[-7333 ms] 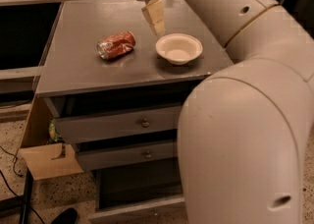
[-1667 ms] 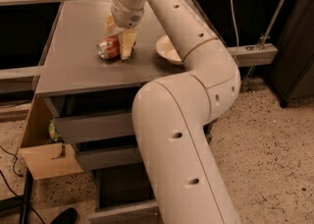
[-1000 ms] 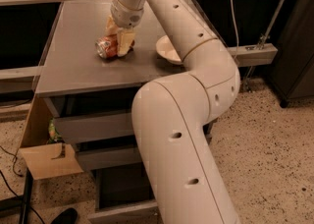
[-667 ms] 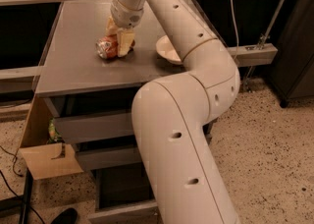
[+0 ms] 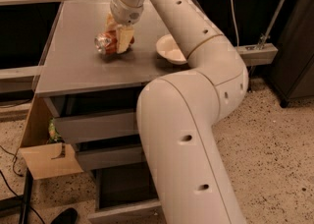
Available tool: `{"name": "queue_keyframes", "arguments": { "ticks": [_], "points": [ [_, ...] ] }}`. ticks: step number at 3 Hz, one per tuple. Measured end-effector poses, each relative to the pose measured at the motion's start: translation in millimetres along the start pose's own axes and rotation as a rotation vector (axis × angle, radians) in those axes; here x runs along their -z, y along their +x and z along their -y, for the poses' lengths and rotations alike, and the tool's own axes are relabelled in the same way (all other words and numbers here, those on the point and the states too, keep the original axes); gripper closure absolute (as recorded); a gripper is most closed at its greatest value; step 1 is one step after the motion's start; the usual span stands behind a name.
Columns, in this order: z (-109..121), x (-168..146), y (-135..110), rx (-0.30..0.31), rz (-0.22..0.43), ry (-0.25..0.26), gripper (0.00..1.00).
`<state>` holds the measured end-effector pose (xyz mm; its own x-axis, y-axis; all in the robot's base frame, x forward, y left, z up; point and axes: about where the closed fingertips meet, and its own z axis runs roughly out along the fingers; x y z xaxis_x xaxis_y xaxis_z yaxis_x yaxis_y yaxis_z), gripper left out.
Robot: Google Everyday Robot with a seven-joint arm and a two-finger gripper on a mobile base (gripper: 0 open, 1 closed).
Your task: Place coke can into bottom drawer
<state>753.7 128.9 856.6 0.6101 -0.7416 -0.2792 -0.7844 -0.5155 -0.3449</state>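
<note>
In the camera view, the gripper (image 5: pixel 118 33) is sitting low over the table (image 5: pixel 73 73), and its fingers (image 5: pixel 125 39) are closed on either side of the can (image 5: pixel 105 44), which is on its side, one silver end pointing left. The can is just lifted off the tabletop.

The body is looking crumpled, so the grip is probably set on an uneven surface. On lifting further, the can may be twisting or slipping out and rolling toward the table's left edge.

The bowl (image 5: pixel 169 50) is standing near on the right, so a swing that way risks knocking it.

The drawer (image 5: pixel 120 191) is standing open at the bottom, under two upper drawers (image 5: pixel 93 126). The arm (image 5: pixel 186 134) is crossing in front of it, so the way down looks tight, and the can could be striking those fronts.
</note>
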Motion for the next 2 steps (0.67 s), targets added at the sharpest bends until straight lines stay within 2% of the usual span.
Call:
{"name": "queue_keyframes", "arguments": {
  "ticks": [1,2],
  "points": [
    [-6.5,17.2,-8.2,0.007,-0.016,0.033,1.00],
    [-14.7,52.1,-16.1,0.004,-0.031,0.138,1.00]
  ]
}}
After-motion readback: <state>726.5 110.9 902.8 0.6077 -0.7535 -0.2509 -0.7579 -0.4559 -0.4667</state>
